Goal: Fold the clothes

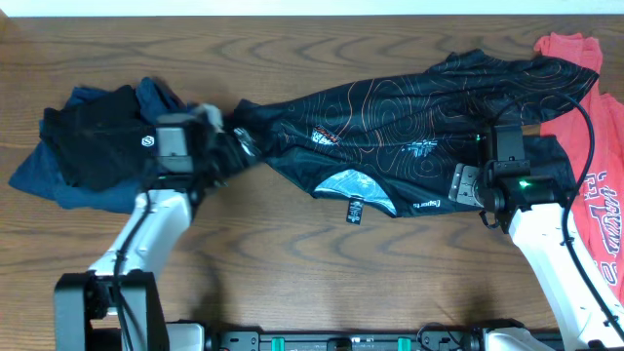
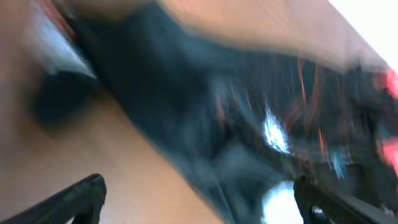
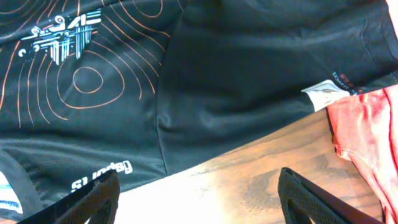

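The clothes here are chiefly a black jersey (image 1: 409, 107) with thin orange contour lines, lying crumpled across the middle and right of the table. My left gripper (image 1: 239, 146) sits at its bunched left end. The left wrist view is blurred, but there my left gripper (image 2: 199, 190) stands open, its fingers wide apart, with the jersey (image 2: 205, 124) running down between them. My right gripper (image 1: 458, 185) hovers at the jersey's lower right hem. In the right wrist view it (image 3: 199, 183) is open over bare wood, just below the jersey (image 3: 236, 81) and its white lettering (image 3: 99, 177).
A heap of dark blue and black clothes (image 1: 88, 136) lies at the far left behind my left arm. A red shirt (image 1: 595, 146) with white print lies at the right edge, touching the jersey; it shows as a red shirt (image 3: 367, 137) beside my right finger. The wooden table (image 1: 292, 273) lies bare in front.
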You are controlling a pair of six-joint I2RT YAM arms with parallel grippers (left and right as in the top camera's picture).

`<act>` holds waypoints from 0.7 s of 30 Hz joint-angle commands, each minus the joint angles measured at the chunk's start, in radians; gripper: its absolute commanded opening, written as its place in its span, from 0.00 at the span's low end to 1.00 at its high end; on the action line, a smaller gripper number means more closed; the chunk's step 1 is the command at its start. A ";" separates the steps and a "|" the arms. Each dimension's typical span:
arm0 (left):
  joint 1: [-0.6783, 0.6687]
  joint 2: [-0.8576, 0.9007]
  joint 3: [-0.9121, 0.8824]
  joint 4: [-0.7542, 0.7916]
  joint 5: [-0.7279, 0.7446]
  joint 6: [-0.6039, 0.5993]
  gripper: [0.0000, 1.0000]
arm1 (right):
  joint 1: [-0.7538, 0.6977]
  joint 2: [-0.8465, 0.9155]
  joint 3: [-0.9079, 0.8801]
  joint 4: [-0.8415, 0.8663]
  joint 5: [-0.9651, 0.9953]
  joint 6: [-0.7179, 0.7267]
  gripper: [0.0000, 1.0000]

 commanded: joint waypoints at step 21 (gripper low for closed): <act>-0.370 0.245 -0.029 0.105 -0.156 -0.375 0.87 | -0.010 -0.014 0.003 -0.012 0.018 0.000 0.80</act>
